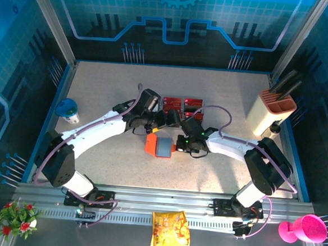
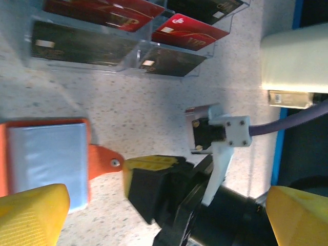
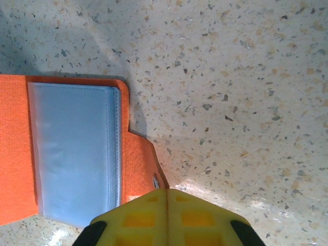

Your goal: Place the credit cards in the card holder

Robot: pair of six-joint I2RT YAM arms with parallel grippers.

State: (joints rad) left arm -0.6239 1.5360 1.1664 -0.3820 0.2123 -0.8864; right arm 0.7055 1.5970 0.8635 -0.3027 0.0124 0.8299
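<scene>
Closest to the right wrist lens, the right gripper is seen with its jaws pressed together at the snap tab. Whether the tab is pinched or only pinned to the table cannot be told.

From there the card holder is spread open at 9 o'clock, with its grey-blue pockets facing up. In the top view it lies at the middle of the table, and this gripper comes in from 3 o'clock. The credit cards are stored in clear racks at 12 o'clock from the holder, apart from it. None is seen in a pocket, so the task is judged to be at its beginning.

The left gripper hangs between holder and racks, spread wide and empty.

The step is judged to be the steadying of the holder while a card is fetched. The tab should be held flat without dragging the holder. One card should be taken by its free edge, lifted clear of the rack wall and slid into a pocket at a low angle.
</scene>
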